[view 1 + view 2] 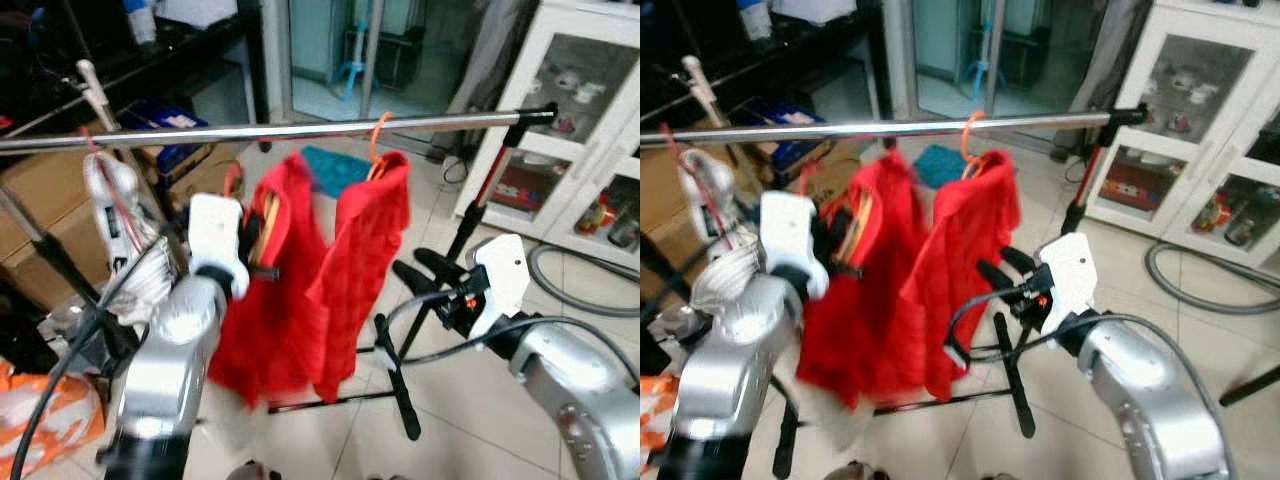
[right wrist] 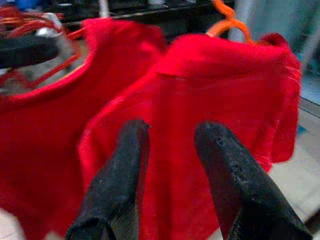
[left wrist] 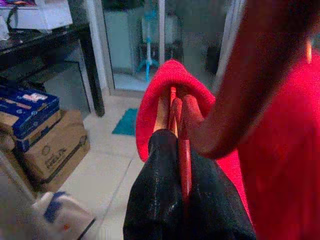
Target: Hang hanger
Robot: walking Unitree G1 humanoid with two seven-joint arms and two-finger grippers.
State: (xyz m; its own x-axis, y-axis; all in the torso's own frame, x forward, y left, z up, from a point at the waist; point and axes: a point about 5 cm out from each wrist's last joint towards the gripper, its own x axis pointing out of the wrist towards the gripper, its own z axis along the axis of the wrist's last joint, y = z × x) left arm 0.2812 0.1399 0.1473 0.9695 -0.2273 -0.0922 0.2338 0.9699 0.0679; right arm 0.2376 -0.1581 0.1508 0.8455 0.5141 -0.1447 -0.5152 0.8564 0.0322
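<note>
A chrome rail (image 1: 300, 128) of a clothes rack runs across the view. An orange hanger (image 1: 378, 130) hooks over it and carries a red shirt (image 1: 365, 260). To its left, just below the rail, a second red shirt (image 1: 270, 300) hangs on a hanger (image 3: 172, 102) that my left gripper (image 3: 172, 135) is shut on; its hook (image 1: 232, 178) sits under the rail, not over it. My right gripper (image 2: 170, 132) is open, a short way in front of the hung shirt (image 2: 225, 100), touching nothing.
A white garment on a hanger hangs near the rail's left end. Cardboard boxes (image 1: 50, 200) stand behind it, and an orange bag (image 1: 40, 420) lies at lower left. A white glass-door cabinet (image 1: 590, 150) and a grey hose (image 1: 580, 290) are on the right. The rack's black foot (image 1: 400, 380) lies on the tiled floor.
</note>
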